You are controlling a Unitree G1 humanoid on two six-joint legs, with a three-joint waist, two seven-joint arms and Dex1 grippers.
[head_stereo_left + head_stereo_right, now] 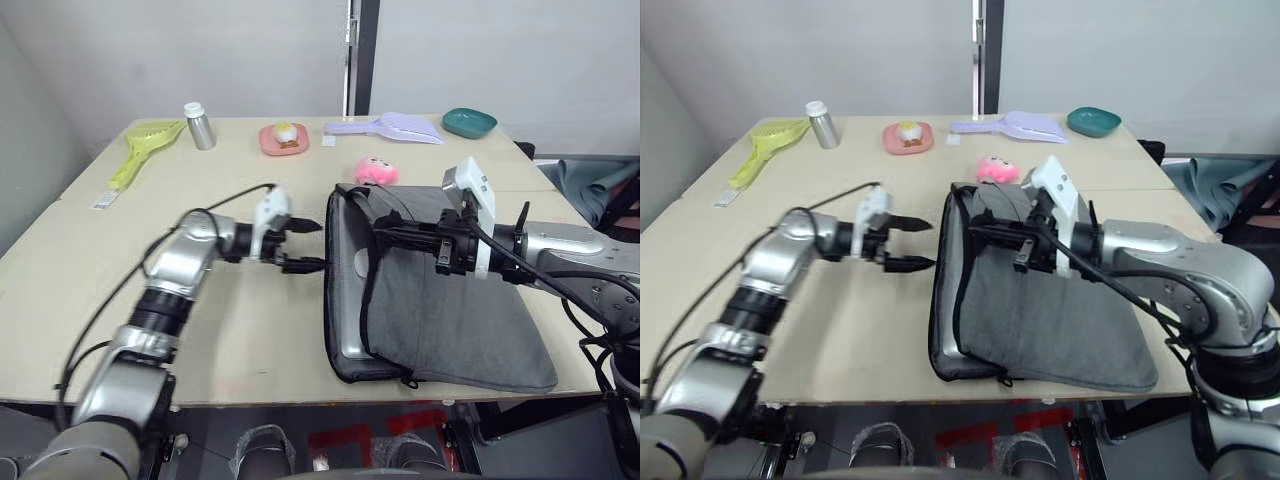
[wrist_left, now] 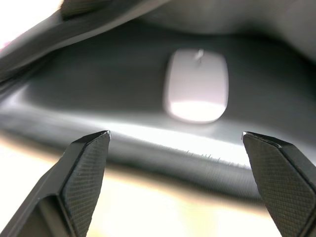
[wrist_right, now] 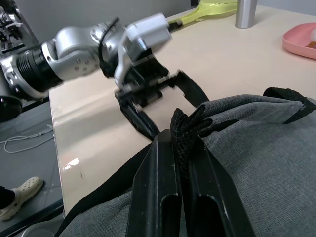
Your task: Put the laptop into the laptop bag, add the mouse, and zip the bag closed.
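The table [image 1: 250,330] is the largest item, pale tan, carrying everything noted here; the laptop bag [image 1: 460,320] lies flat on its right half, long axis running from the near edge toward the far edge, its open mouth facing 9 o'clock toward the left gripper; a black strap handle [image 1: 370,290] curves over the grey fabric; the laptop [image 1: 345,345] sits inside, only its silver edge and a rounded corner visible along the mouth. The pink plush charm [image 1: 376,170] rests at the bag's 12 o'clock end.

The right gripper [image 3: 181,138] is over the upper flap near the mouth; the right wrist view shows its fingers pressed together on a fold of black strap, the flap raised, a detail the head views leave indistinct. The left gripper [image 1: 300,245] hovers just beside the mouth at the bag's 9 o'clock, fingers [image 2: 84,168] spread and empty, pointing into the opening.

The left wrist view shows the mouse [image 2: 196,85], white and oval, lying on the laptop's grey surface within the bag.

Along the far edge, from 10 to 2 o'clock: a yellow-green scoop [image 1: 140,150]; a metal bottle [image 1: 199,126]; a pink dish [image 1: 283,139]; a lilac scoop [image 1: 390,127]; a teal bowl [image 1: 469,122].
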